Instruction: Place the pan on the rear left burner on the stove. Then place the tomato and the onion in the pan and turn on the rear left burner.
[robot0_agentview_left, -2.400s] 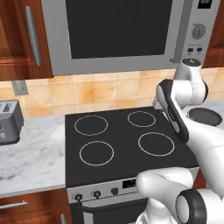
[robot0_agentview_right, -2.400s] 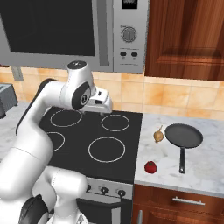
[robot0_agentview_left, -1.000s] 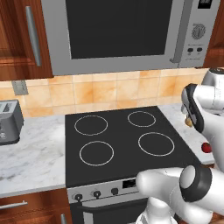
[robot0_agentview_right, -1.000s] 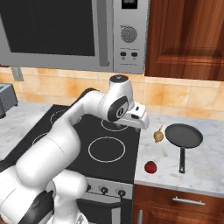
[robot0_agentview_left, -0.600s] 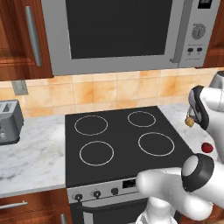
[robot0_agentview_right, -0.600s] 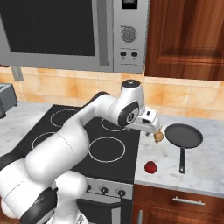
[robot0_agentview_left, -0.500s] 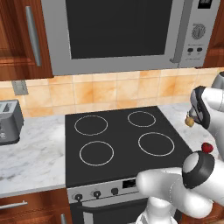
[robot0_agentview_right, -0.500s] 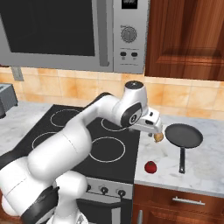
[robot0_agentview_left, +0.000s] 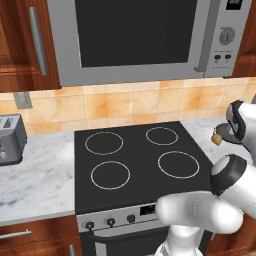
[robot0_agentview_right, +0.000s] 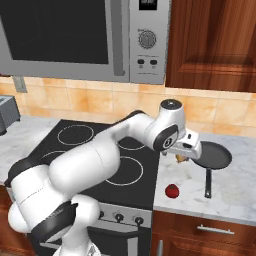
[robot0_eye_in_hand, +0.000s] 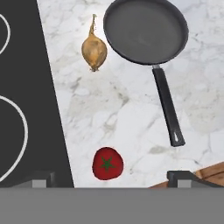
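On the table (robot0_eye_in_hand: 131, 113), the pan (robot0_eye_in_hand: 145, 30) holds nothing, onion (robot0_eye_in_hand: 94, 50) and tomato (robot0_eye_in_hand: 107, 163) outside it, under the wide-open, unladen pincer (robot0_eye_in_hand: 111, 177).

Pan, onion and tomato on the marble counter right of the stove

The pan (robot0_eye_in_hand: 145, 31), dark grey, shallow and empty, sits flat towards the counter's back, its thin black handle pointing at the front edge. The onion (robot0_eye_in_hand: 94, 50), a yellow-brown bulb lying on its side, is just beside the pan's rim, between it and the stove (robot0_agentview_left: 132, 165). The glossy red tomato (robot0_eye_in_hand: 107, 163) rests near the front edge. The rear left burner (robot0_agentview_left: 104, 143) is a bare white ring.
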